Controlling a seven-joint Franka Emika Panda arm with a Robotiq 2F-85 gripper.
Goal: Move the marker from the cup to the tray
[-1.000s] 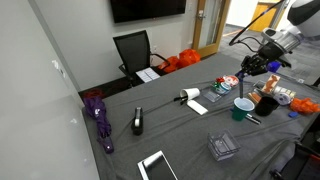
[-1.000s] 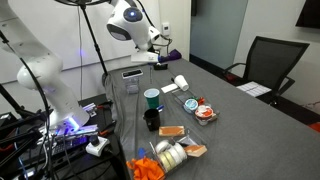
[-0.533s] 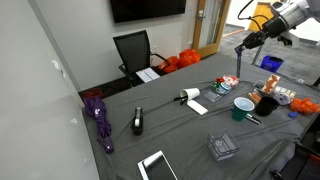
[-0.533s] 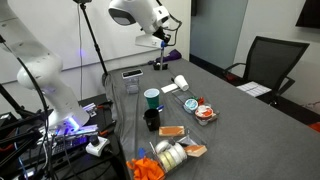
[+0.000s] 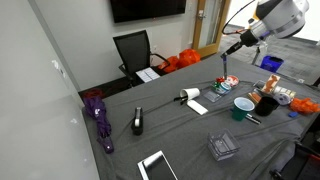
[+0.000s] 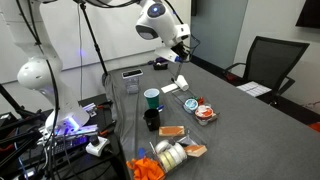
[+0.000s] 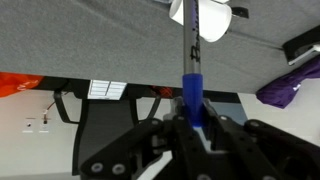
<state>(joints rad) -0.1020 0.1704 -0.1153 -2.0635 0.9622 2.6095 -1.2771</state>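
Marker [image 7: 190, 65] pinched in the gripper [image 7: 192, 118], grey barrel projecting beyond it.

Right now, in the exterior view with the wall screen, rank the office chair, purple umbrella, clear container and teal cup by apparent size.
1. Office chair.
2. Purple umbrella.
3. Clear container.
4. Teal cup.

Your arm [image 6: 155, 15] was white w/ rounded joints, black cables [image 5: 236, 14]; claw [image 7: 190, 118] was matte black.
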